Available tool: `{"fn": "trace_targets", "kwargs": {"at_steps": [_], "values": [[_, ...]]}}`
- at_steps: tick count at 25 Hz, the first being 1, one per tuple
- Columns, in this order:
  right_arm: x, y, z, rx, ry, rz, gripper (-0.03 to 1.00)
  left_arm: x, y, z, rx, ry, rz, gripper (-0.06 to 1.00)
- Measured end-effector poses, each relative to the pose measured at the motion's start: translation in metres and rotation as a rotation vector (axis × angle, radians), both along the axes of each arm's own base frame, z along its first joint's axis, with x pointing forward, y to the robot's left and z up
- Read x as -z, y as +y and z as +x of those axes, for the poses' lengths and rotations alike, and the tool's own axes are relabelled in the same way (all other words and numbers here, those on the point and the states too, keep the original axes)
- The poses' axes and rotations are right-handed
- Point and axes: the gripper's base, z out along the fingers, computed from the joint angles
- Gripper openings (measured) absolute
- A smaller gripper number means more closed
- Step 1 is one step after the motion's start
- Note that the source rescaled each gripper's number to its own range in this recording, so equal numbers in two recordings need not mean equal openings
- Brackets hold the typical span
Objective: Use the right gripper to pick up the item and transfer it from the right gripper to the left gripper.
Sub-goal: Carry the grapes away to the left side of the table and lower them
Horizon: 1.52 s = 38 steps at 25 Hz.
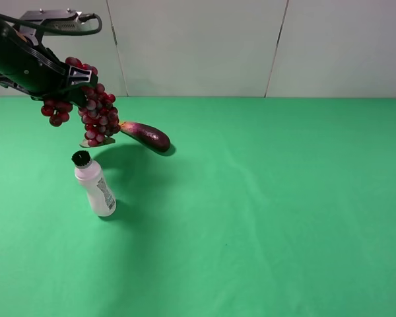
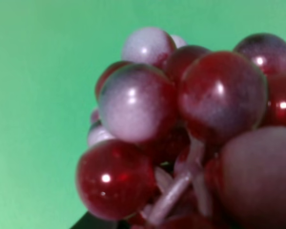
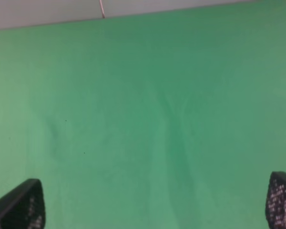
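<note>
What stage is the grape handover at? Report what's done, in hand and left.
Done: the grapes hang off the green table, gripped by the left gripper, so the handover looks made. In hand: the left gripper holds the bunch above the eggplant and bottle. The right gripper is open and empty, showing only in its wrist view. Left: nothing visible.

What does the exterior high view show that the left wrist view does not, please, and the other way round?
Only the exterior high view shows the left pincer shut on the grapes and holding them in the air, plus the eggplant and the white bottle on the green table. Only the left wrist view shows the pale stems between individual grapes close up. Both share the grapes and the green surface.
</note>
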Motion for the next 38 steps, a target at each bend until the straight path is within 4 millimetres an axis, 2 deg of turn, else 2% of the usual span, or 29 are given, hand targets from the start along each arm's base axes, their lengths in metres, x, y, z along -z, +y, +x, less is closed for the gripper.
{"fn": "trace_targets", "kwargs": {"at_steps": [5, 13, 18, 22, 30, 38], "values": [[0.000, 0.000, 0.000, 0.000, 0.000, 0.000, 1.00, 0.008, 0.011, -0.003, -0.055, 0.031, 0.012, 0.01], [0.000, 0.000, 0.000, 0.000, 0.000, 0.000, 1.00, 0.031, 0.035, -0.015, -0.135, 0.113, 0.035, 0.01], [0.000, 0.000, 0.000, 0.000, 0.000, 0.000, 1.00, 0.037, 0.048, -0.017, -0.175, 0.094, 0.029, 0.01], [0.000, 0.000, 0.000, 0.000, -0.001, 0.000, 1.00, 0.042, 0.050, -0.016, -0.180, 0.070, 0.027, 0.01], [0.000, 0.000, 0.000, -0.001, -0.001, 0.001, 1.00, 0.073, 0.049, -0.004, -0.180, 0.097, 0.030, 0.01], [0.000, 0.000, 0.000, -0.001, -0.001, 0.001, 1.00, 0.090, 0.049, 0.003, -0.179, 0.099, 0.029, 0.00]]}}
